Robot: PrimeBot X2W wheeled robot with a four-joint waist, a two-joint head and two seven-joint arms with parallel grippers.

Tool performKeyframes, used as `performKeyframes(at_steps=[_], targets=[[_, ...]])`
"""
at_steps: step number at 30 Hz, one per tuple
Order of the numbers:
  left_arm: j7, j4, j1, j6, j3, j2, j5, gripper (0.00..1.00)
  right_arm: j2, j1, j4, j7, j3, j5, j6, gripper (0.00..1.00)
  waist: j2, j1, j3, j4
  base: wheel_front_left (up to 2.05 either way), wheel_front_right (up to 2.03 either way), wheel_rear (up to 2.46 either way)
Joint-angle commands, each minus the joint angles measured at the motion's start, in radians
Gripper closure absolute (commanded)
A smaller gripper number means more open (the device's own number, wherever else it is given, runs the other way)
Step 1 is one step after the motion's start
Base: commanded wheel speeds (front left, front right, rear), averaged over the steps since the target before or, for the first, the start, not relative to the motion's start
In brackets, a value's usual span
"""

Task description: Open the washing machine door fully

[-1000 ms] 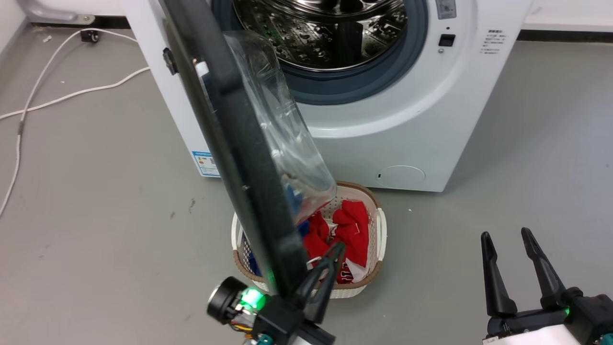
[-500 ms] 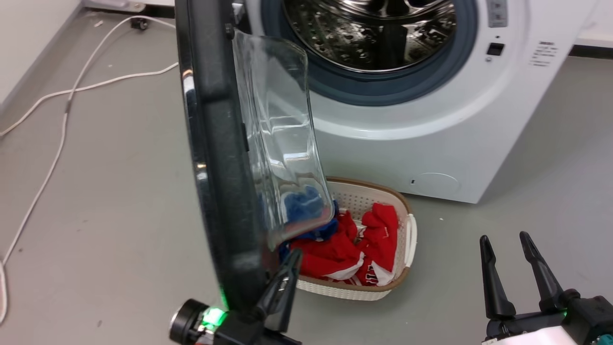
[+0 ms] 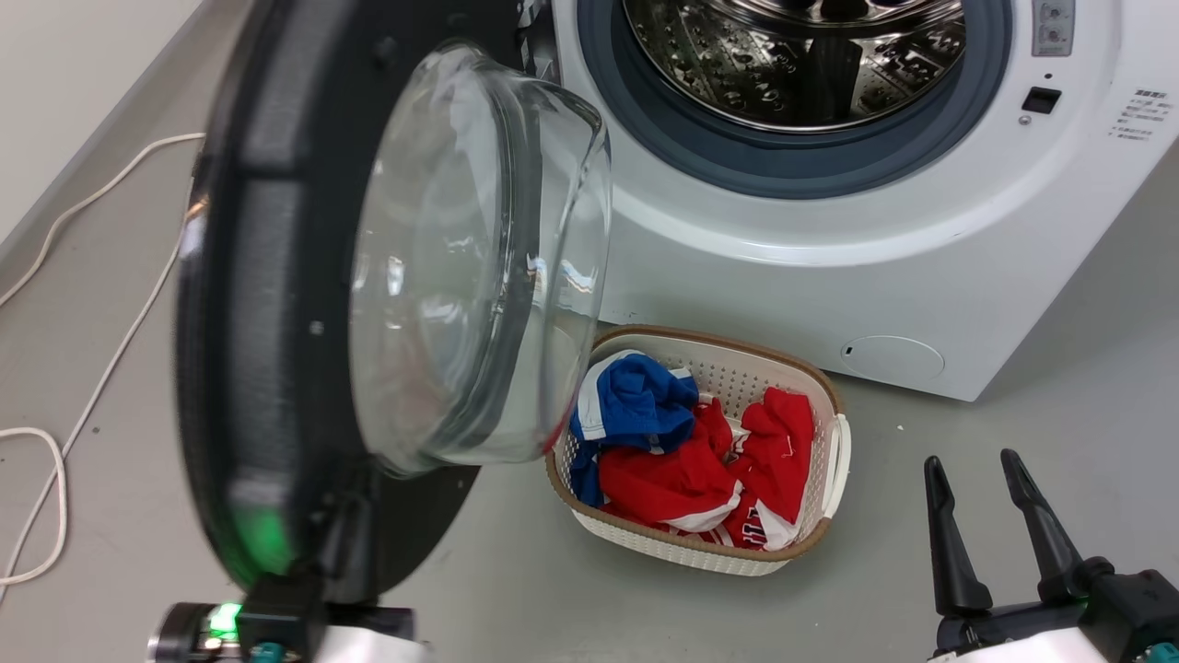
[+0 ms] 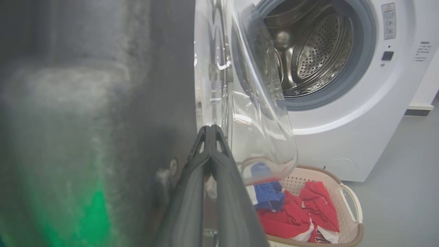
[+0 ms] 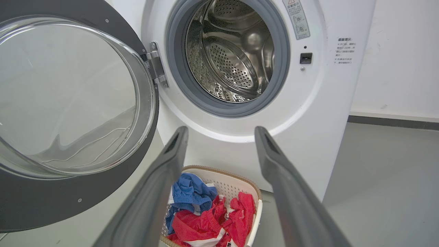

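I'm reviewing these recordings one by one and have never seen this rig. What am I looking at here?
A wheeled robot with two arms, each ending in a two-fingered gripper. One picture looks down from its head; the other two look along each wrist's fingers. The washing machine stands with its door swung out, steel drum exposed. In the left wrist view the left gripper has its fingers shut together beside the door's dark inner side, apparently gripping nothing. The right gripper hangs open and empty. On the floor sits a laundry basket of red and blue clothes.
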State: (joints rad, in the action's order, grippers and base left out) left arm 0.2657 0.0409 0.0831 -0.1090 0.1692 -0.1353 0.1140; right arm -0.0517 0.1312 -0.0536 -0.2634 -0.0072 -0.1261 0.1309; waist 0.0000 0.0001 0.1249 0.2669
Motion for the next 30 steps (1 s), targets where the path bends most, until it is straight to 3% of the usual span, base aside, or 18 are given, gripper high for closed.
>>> performKeyframes(at_steps=[1, 17, 30], targets=[[-0.002, -0.009, 0.003, -0.003, -0.031, -0.011, 0.007, 1.0, 0.003, -0.004, 0.003, -0.002, 0.002, 0.007, 0.0, 0.0, 0.0, -0.0001, 0.003, 0.003, 0.0, 0.0, 0.0], [-0.002, -0.126, -0.124, -0.002, -0.32, -0.043, 0.061, 1.0, 0.003, -0.037, 0.006, -0.002, 0.008, 0.027, 0.0, 0.0, 0.0, -0.0001, 0.061, -0.03, 0.0, 0.0, 0.0], [-0.003, -0.26, -0.255, 0.043, -0.51, -0.068, 0.085, 1.0, 0.003, -0.066, 0.0, -0.002, 0.0, 0.049, 0.0, 0.0, 0.0, -0.0001, 0.123, -0.049, 0.0, 0.0, 0.0]])
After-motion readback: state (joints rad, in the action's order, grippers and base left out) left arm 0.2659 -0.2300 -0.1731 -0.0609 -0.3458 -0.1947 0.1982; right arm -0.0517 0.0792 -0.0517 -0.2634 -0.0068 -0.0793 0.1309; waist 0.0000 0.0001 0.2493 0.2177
